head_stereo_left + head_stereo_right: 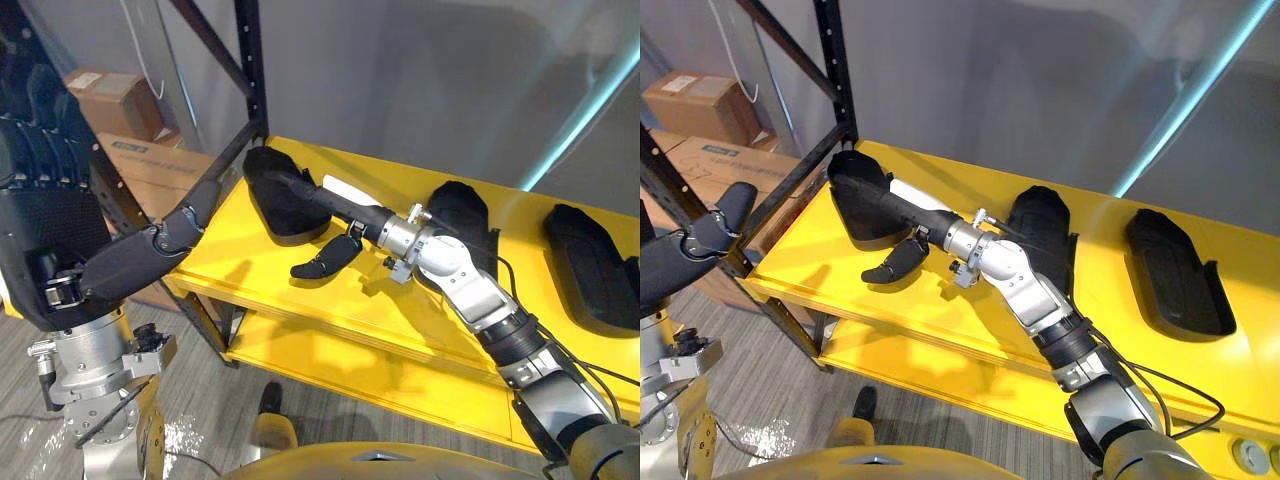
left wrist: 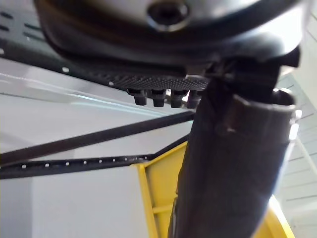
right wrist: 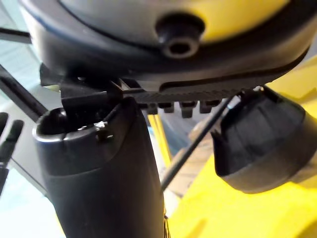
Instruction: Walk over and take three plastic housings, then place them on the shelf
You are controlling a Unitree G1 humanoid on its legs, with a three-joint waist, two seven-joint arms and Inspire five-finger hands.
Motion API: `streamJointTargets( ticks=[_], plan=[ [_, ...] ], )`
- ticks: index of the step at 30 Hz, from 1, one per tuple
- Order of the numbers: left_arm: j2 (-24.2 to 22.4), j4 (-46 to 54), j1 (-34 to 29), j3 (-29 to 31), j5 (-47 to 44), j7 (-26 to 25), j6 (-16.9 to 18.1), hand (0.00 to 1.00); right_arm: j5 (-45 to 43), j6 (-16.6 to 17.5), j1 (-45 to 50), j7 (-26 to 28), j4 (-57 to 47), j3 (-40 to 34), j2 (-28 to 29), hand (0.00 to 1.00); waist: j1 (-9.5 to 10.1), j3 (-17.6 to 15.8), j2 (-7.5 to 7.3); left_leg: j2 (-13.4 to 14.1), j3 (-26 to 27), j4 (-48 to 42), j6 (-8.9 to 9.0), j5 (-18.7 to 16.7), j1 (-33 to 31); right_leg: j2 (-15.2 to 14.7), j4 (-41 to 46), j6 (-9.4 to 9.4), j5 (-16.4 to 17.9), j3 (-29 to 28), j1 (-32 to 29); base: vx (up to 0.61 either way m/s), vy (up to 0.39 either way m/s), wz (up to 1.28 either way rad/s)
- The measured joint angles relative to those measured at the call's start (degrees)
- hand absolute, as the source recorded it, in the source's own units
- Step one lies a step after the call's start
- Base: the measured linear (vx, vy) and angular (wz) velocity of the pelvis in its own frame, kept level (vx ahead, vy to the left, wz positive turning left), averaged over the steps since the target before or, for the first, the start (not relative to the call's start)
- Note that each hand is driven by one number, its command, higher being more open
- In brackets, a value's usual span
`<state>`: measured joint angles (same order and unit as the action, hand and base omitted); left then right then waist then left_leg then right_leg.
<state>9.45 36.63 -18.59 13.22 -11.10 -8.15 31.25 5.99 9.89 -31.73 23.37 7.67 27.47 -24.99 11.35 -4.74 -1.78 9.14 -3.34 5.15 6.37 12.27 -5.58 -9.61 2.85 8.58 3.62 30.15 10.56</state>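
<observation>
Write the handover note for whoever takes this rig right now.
Left hand: open, empty, raised by the shelf's left end.
Right hand: open, fingers straight over the left housing, thumb out.
Middle housing and right housing lie apart on the yellow shelf.
Done: all three housings are on the shelf.
Left: probably closing the right hand on the left housing to adjust it, then letting go and drawing back.

Yellow shelf [image 1: 800, 250] (black frame [image 1: 835, 70]) bears three black housings: middle housing [image 1: 1040, 225], left housing [image 1: 855, 195] well left of it, right housing [image 1: 1175, 270] apart on its right.
</observation>
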Motion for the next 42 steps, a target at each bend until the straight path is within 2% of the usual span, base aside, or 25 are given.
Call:
streamJointTargets(
  ticks=[3, 7, 11, 12, 17, 20, 26, 34, 37, 42],
  plan=[
    [-0.5, 0.0, 0.0, 0.2, 0.0, 0.0, 0.0, 1.0, 4.3, 0.4, -2.6, -0.2, 4.5, 2.2, 0.0, 1.0, 1.18, -0.7, -0.64, -0.1, -0.3, 0.0, 0.15, -0.1, -0.1, 0.0, 0.0, 0.18, 0.4, 0.5, 0.3, 0.0, -0.018, 0.08],
    [-0.5, 0.0, -0.1, 0.1, 0.0, 0.1, 0.0, 1.0, 7.3, 0.4, -4.3, -0.2, 6.8, 5.4, 0.0, 1.0, 1.22, -1.4, -1.07, -0.2, -0.8, 0.0, 0.09, -0.1, -0.4, 0.1, 0.0, 0.33, 0.7, 1.0, 0.4, 0.0, -0.018, 0.07],
    [-0.6, 0.0, -0.1, -1.3, 0.0, 0.2, 0.0, 1.0, 11.1, -2.4, -7.1, -0.8, 11.5, 7.5, 0.1, 1.0, 1.19, -1.5, -1.15, -0.2, -0.8, 0.0, -0.06, 0.1, -0.4, 0.1, 0.0, 0.1, 0.7, 1.0, 0.4, 0.0, 0.0, 0.0],
    [-0.6, 0.0, -0.1, -2.0, 0.1, 0.6, 0.0, 1.0, 11.8, -3.5, -8.4, -1.0, 12.8, 7.5, 0.5, 0.0, 1.18, -1.6, -1.0, -0.2, -0.8, 0.0, -0.04, 0.1, -0.2, 0.1, 0.0, 0.04, 0.8, 1.0, 0.5, 0.0, 0.0, 0.0],
    [-0.6, 0.0, -0.1, -2.2, 0.0, 2.2, 0.0, 1.0, 11.8, -4.1, -10.1, -1.0, 15.3, 7.5, 0.8, 0.0, 1.21, -2.1, -0.46, -0.2, -0.8, 0.0, 0.11, 0.0, 0.0, 0.1, 0.1, -0.01, 0.9, 1.1, 0.7, -0.01, -0.001, 0.0],
    [-0.6, 0.0, 0.0, -2.3, 0.0, 2.7, 0.0, 1.0, 11.8, -3.8, -11.5, -2.9, 17.5, 7.5, 0.9, 0.0, 1.14, -2.6, -0.36, -0.2, -0.7, 0.0, 0.28, -0.2, 0.0, 0.1, 0.1, 0.19, 1.0, 1.0, 0.7, -0.04, -0.003, 0.0],
    [-0.6, 0.0, 0.0, -3.1, 0.0, 4.0, -0.1, 1.0, 11.7, -3.9, -14.9, -5.0, 22.6, 6.8, 0.9, 0.0, 2.0, -3.1, -1.31, -0.6, -0.4, 0.0, -0.16, 0.1, -0.1, -0.2, 0.0, -0.17, 1.0, 1.0, 0.7, 0.0, 0.0, 0.0],
    [-0.6, 0.0, 0.0, -4.2, 0.0, 5.6, -0.2, 1.0, 10.5, -2.9, -14.2, -5.3, 23.2, 6.7, 1.3, 0.0, 2.28, -3.2, -1.2, -0.6, -0.4, 0.0, -0.16, 0.0, 0.0, -0.2, 0.1, -0.3, 1.1, 1.0, 0.7, 0.0, 0.0, 0.0],
    [-0.6, 0.0, 0.0, -4.4, 0.0, 5.7, -0.2, 1.0, 9.2, -4.4, -13.5, -5.3, 22.6, 6.1, 2.2, 0.0, 2.2, -3.2, -1.21, -0.5, -0.3, 0.0, -0.16, 0.0, 0.1, -0.2, 0.1, -0.33, 1.1, 0.9, 0.7, 0.0, 0.0, 0.0],
    [-0.6, 0.0, 0.0, -6.4, 0.0, 5.7, -0.3, 1.0, 6.1, -9.2, -10.3, -5.3, 19.1, 3.4, 5.8, 0.0, 1.39, -3.2, -1.23, -0.5, -0.1, 0.0, -0.17, 0.0, 0.2, -0.2, 0.2, -0.38, 1.2, 0.8, 0.6, 0.0, 0.0, 0.0]
  ],
)
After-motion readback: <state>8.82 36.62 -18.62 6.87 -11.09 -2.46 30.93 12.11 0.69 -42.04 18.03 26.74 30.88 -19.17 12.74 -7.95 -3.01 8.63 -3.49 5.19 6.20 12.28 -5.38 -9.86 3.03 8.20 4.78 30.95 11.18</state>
